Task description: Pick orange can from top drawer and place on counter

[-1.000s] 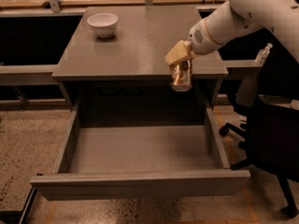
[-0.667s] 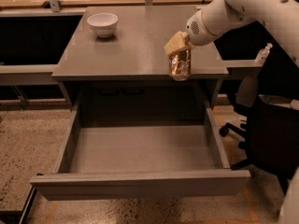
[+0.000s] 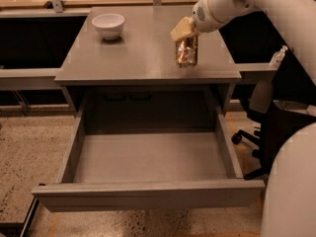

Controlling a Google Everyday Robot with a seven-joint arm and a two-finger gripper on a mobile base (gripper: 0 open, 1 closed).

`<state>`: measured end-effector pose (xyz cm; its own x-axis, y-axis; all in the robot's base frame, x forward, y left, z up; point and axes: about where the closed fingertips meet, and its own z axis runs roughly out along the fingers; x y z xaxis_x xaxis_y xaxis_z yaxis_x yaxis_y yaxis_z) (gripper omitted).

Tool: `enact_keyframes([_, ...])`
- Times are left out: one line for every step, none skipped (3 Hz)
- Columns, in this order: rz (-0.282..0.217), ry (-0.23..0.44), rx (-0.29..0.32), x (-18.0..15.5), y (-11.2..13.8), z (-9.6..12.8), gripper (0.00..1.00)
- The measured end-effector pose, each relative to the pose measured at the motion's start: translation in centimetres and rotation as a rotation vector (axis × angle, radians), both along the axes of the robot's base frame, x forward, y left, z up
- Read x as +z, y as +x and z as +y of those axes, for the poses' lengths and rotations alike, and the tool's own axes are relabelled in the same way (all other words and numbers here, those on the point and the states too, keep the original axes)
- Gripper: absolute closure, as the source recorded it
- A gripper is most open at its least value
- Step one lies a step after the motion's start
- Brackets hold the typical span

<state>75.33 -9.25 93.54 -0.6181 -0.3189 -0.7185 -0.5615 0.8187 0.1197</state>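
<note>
now pinching can (image 3: 187,53) by its top with pincer (image 3: 184,36), over right front part of bench (image 3: 138,51). held upright, long axis vertical, hanging straight below pincer, base near or on bench, cannot tell which. probably needs lowering straight down.

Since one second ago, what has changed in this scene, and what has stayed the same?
The gripper, its fingers shut on the orange can, carried it up and back, from in front of the counter to above its right front part. Whether the can touches the surface I cannot tell. The top drawer stayed open; the white bowl stayed at the back left.
</note>
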Motion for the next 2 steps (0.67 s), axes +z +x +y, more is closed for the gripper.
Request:
enact_keyframes([-0.003,0.019,0.005,-0.7,2.2,0.9,0.59])
enact_keyframes([0.018,0.031,-0.002,-2.1,3.8,1.2,0.36])
